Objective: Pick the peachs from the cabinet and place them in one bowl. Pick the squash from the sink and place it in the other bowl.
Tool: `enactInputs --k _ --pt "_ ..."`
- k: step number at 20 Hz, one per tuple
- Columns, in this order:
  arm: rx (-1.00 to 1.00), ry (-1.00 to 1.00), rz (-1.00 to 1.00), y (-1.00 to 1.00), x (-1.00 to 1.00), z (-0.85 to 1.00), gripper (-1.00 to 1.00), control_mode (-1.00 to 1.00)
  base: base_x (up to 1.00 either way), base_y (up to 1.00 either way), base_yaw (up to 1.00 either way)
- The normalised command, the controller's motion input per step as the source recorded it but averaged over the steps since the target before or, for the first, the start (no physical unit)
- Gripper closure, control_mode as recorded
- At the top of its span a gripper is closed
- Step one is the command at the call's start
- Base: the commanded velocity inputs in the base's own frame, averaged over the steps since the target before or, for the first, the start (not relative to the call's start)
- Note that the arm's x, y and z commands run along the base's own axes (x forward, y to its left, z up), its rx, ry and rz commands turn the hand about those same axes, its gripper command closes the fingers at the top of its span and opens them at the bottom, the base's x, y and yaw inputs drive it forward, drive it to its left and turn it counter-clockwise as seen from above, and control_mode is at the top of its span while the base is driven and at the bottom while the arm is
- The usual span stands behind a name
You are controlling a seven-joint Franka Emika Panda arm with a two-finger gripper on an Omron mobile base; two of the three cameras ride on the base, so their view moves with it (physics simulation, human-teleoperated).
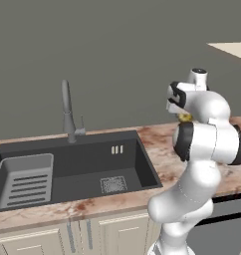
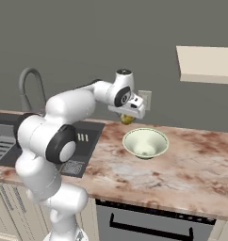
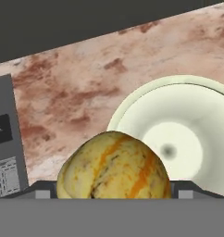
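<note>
Between the jaws: the squash (image 3: 114, 165), yellow streaked with orange, was clamped and held off the surface (image 2: 191, 164).
Gripper (image 2: 127, 117): hung just left of the pale bowl (image 2: 145, 142), short of its rim.
Sink (image 1: 72, 167): lay off to the left, its basin bare.
Doing it well: I judged the squash should be carried over the bowl's centre and lowered before release.

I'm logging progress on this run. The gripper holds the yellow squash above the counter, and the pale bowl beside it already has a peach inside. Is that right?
Not quite. The bowl is empty: the hand view looks straight into it and shows a bare pale inside. The rest stands: the gripper holds the yellow squash above the counter, just short of the bowl, as the right base view shows.
</note>
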Motion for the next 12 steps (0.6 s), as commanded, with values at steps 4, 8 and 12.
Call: enactInputs --k 4,8,12 --pt "0.00 0.12 0.00 -0.31 0.00 -0.47 1.00 -1.00 0.00 0.00 0.00" --pt "-0.01 0.06 0.00 -0.46 0.20 -0.49 1.00 -1.00 0.00 0.00 0.00" --pt "0.00 0.01 0.00 -0.51 0.00 -0.08 1.00 -1.00 0.00 0.00 0.00"
